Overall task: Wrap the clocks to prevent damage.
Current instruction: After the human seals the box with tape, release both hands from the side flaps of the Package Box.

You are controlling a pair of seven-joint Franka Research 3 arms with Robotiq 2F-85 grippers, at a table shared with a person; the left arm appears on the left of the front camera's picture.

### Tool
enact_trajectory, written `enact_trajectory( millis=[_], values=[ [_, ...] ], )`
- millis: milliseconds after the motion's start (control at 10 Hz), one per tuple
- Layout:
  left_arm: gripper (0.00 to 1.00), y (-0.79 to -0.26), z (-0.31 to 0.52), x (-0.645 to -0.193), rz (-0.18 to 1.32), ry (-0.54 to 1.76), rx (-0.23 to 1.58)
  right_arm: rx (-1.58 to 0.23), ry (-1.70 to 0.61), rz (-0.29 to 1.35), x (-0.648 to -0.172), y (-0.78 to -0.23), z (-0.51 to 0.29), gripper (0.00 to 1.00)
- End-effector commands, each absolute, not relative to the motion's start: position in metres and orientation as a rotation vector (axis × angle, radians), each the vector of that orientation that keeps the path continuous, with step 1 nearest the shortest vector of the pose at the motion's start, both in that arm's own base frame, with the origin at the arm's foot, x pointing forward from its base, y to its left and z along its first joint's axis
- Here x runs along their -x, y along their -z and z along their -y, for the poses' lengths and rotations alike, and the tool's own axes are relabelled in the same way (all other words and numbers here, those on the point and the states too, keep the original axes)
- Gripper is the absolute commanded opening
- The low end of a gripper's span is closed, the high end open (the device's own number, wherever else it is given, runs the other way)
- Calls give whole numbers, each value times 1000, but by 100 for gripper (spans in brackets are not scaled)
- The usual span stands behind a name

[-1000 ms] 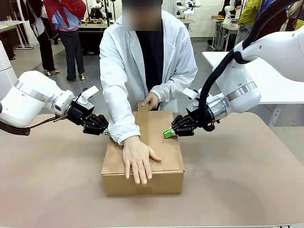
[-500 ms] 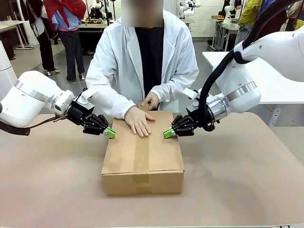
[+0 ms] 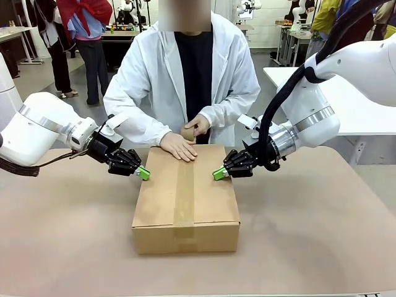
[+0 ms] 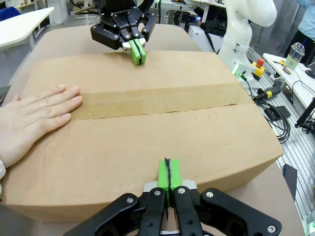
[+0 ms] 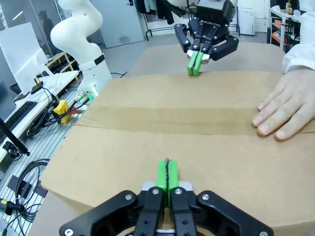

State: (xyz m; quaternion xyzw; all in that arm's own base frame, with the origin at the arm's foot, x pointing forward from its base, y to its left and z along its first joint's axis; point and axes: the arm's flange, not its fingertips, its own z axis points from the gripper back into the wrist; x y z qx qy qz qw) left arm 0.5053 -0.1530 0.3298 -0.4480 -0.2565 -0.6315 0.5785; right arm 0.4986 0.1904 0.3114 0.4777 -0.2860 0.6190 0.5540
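One taped carton is pressed at both sides by two closed grippers while a person's hand rests on top.

One brown table is seen, with bare surface all around the carton. One strip of tape is laid along the carton's lid from far edge to near edge. The left gripper is set against the carton's left top edge and the right gripper against its right top edge, each with green pads pressed together and nothing held. One hand lies flat at the carton's far edge; a second hand is held just behind it. The clocks cannot be seen; where they are cannot be told.
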Motion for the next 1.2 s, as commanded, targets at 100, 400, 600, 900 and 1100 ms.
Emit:
enact_trajectory(
  millis=[100,400,600,900,1100],
  values=[
    [0,-328,154,-506,598,1477,1044,-1124,-1458,671,-498,-308,-191,1],
    [0,-328,154,-506,598,1477,1044,-1124,-1458,671,-498,-308,-191,1],
    [0,-328,154,-506,598,1477,1044,-1124,-1458,671,-498,-308,-191,1],
    [0,-328,154,-506,598,1477,1044,-1124,-1458,671,-498,-308,-191,1],
    [0,-328,154,-506,598,1477,1044,-1124,-1458,671,-498,-308,-191,1]
  ],
)
